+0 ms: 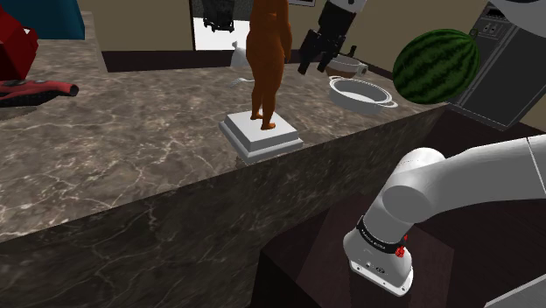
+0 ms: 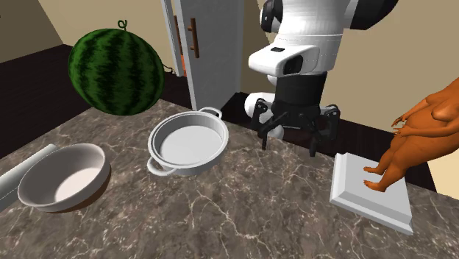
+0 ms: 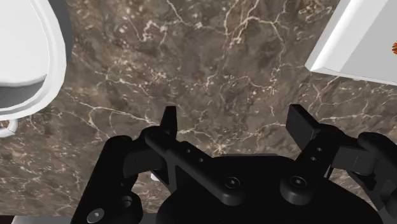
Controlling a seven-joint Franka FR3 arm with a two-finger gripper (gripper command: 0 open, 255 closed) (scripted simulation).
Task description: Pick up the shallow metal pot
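Observation:
The shallow pot (image 2: 188,141) is a pale grey round pan with two loop handles, standing on the dark marble counter (image 2: 243,213); in the shoulder view the pot (image 1: 360,94) sits at the counter's far end. My black gripper (image 2: 290,143) hangs open over bare counter between the pot and the statue's white base (image 2: 371,191), holding nothing. In the wrist view the gripper (image 3: 235,124) has its fingers (image 3: 169,121) wide apart above marble, with the pot's rim (image 3: 48,57) off to one side. In the shoulder view the gripper (image 1: 315,66) is just left of the pot.
An orange figurine (image 1: 267,61) stands on the white base (image 1: 262,133). A white bowl with a brown outside (image 2: 62,176) lies beside the pot, and a big watermelon (image 2: 116,71) sits behind them. A red object (image 1: 35,87) lies at the counter's far left.

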